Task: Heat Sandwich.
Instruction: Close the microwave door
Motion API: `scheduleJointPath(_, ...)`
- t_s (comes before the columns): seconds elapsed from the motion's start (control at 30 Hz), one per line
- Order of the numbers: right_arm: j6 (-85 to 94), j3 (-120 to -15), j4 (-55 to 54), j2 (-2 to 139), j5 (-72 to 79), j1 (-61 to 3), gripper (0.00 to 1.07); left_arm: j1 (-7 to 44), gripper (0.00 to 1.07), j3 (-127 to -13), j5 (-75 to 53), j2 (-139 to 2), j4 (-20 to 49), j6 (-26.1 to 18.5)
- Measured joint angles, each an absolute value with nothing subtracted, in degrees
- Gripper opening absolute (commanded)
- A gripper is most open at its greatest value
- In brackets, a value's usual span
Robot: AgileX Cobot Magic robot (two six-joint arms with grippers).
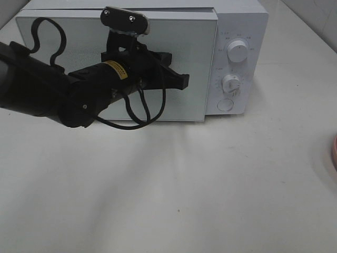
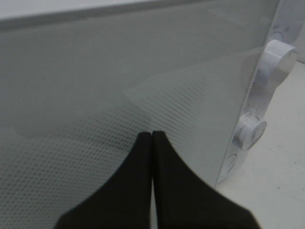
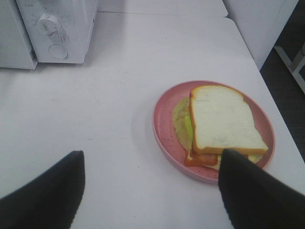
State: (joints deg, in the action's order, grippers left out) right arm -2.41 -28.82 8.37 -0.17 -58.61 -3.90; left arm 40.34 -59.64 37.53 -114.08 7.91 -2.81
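The sandwich (image 3: 224, 119), white bread with orange-brown crust over green lettuce, lies on a round pink plate (image 3: 164, 126) in the right wrist view. My right gripper (image 3: 152, 155) is open and empty, its fingers on either side of the plate's near edge, above the table. My left gripper (image 1: 181, 79) is shut and empty, its tips (image 2: 151, 134) close to the slightly open glass door (image 1: 116, 63) of the white microwave (image 1: 237, 31), near the door's right edge. In the exterior high view the sandwich is out of frame and only a sliver of the plate (image 1: 335, 150) shows at the right edge.
The microwave has two white knobs (image 1: 238, 52) (image 1: 230, 83) and a round button (image 1: 225, 104) on its right panel. It also shows in the right wrist view (image 3: 52, 28). The white table (image 1: 174, 190) stretches in front. The table's far edge lies right of the plate (image 3: 274, 86).
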Motion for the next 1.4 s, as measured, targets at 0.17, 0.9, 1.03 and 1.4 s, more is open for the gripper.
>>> scheduleJointPath(0.17, -2.4, -28.8, 8.4, -0.2, -58.6, -3.9, 0.75, 41.0, 0.0, -62.0, 35.6, -115.5, 7.8, -3.0)
scheduleJointPath(0.9, -2.4, -28.8, 8.3, -0.2, -58.6, -3.9, 0.74, 41.8, 0.0, -71.7, 28.9, -120.0, 12.3, -9.8)
scheduleJointPath(1.03, -2.4, -28.8, 8.4, -0.2, -58.6, -3.9, 0.74, 41.9, 0.0, -72.0, 28.2, -120.1, 12.3, -10.0)
scheduleJointPath(1.4, -2.4, -28.8, 8.4, -0.2, -58.6, -3.9, 0.74, 42.1, 0.0, -72.0, 28.1, -120.2, 12.4, -10.0)
